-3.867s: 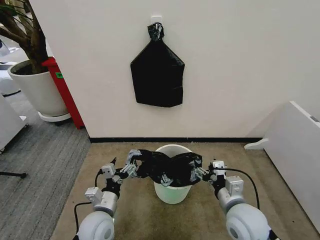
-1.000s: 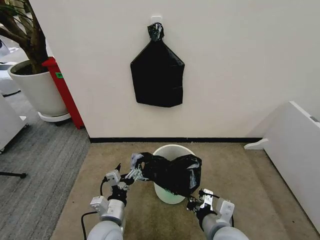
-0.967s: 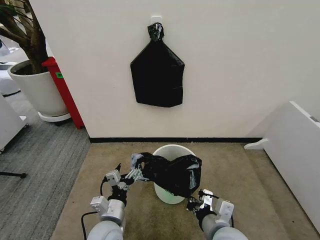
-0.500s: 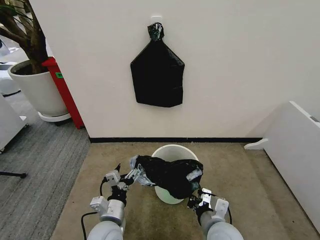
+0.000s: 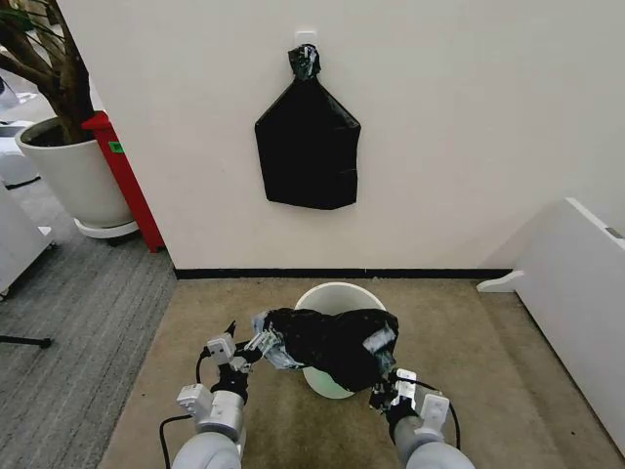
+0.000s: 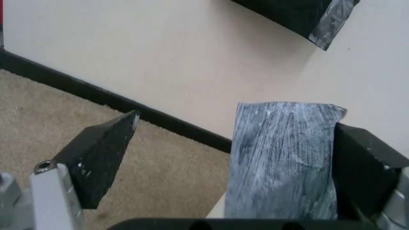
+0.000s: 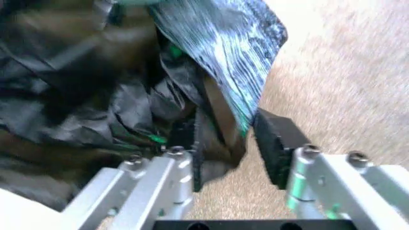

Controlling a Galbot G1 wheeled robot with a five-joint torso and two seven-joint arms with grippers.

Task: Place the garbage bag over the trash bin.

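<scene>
The cream-white trash bin [image 5: 337,290] stands on the tan carpet close to the wall. The black garbage bag [image 5: 327,342] hangs crumpled over the bin's front rim and covers its near half. My left gripper [image 5: 266,340] is at the bag's left end; in the left wrist view this gripper [image 6: 236,143] is open wide, with a grey scuffed flap [image 6: 281,158] against one finger. My right gripper [image 5: 384,376] sits low at the bag's right end. In the right wrist view it [image 7: 223,148] is open by a narrow gap, with a fold of the bag [image 7: 83,86] between its fingers.
A flat black plastic bundle [image 5: 308,147] hangs on the wall above the bin. A large white plant pot [image 5: 73,171] and a red object [image 5: 122,171] stand at the far left. A white panel [image 5: 576,283] lies at the right. Bare carpet surrounds the bin.
The right gripper moved down and narrowed its gap at the bag's right end. The bag has sagged lower over the bin's front. The left gripper barely moved.
</scene>
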